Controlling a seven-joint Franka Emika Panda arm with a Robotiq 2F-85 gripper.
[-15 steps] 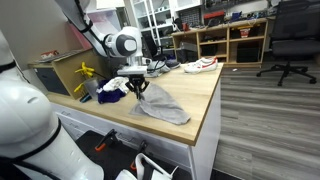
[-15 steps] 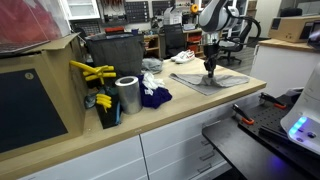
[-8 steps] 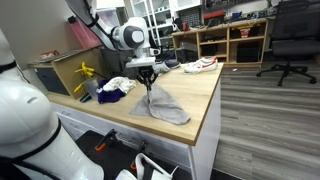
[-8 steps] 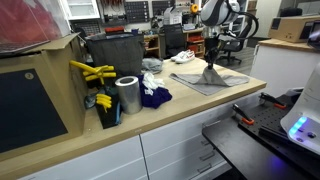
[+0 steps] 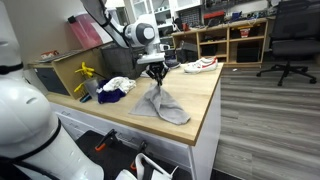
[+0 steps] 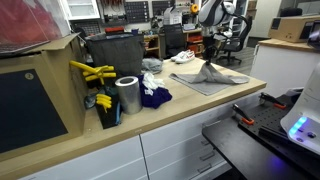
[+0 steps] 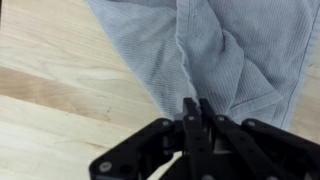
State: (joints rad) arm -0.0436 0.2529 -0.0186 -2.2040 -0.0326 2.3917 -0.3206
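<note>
- My gripper hangs above the wooden table. You can see it in both exterior views, and here it is again.
- My two fingers are squeezed almost all the way together. They pinch a little fold of the gray cloth.
- The gray cloth hangs right under my gripper. Its top goes up to a point where I hold it, like a small tent.
- The bottom of the gray cloth lies flat on the table, below my gripper and spread out to the sides.
- In the wrist view the gray cloth fans out from my fingertips. It has soft folds in it, and one long fold runs straight to my fingers.
- The bare wood of the table shows beside the cloth in the wrist view.
- A white shoe lies on the table near my gripper, just past the edge of the cloth. It does not touch the cloth.
- A purple cloth and a white cloth lie in a heap on the table, apart from my gripper.
- A shiny silver can stands next to the purple cloth, well apart from my gripper.
- A yellow thing sits past the can, the farthest from my gripper. I cannot tell what it is.
</note>
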